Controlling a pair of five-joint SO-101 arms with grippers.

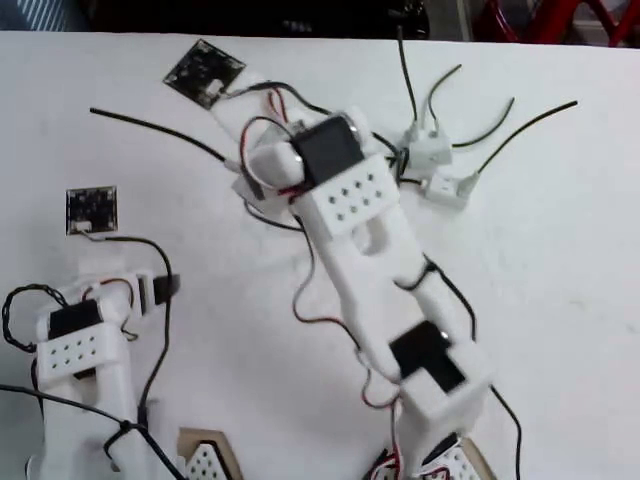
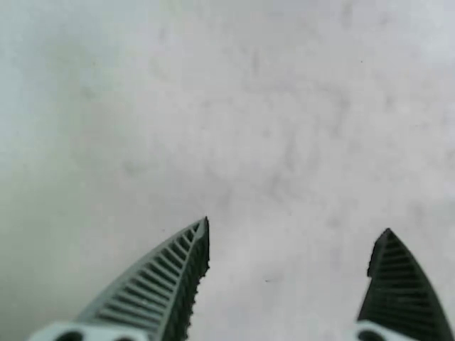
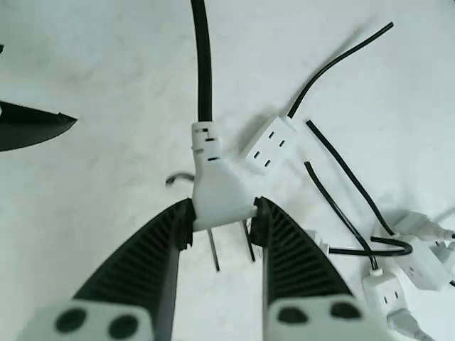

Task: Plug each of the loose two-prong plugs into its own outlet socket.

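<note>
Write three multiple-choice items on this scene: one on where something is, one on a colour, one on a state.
1. Where is the white plug?
A. pushed into a socket
B. gripped in the right claw
C. lying on a black board

2. What colour is that plug's cord?
A. red
B. white
C. black

3. How is the left claw?
A. open over bare table
B. shut on a plug
C. shut on a cord

Answers:
1 B: the claw pinches the plug's body, with both prongs free.
2 C: a black cord runs off from the plug.
3 A: there is a wide gap, with bare table seen through it.
</note>
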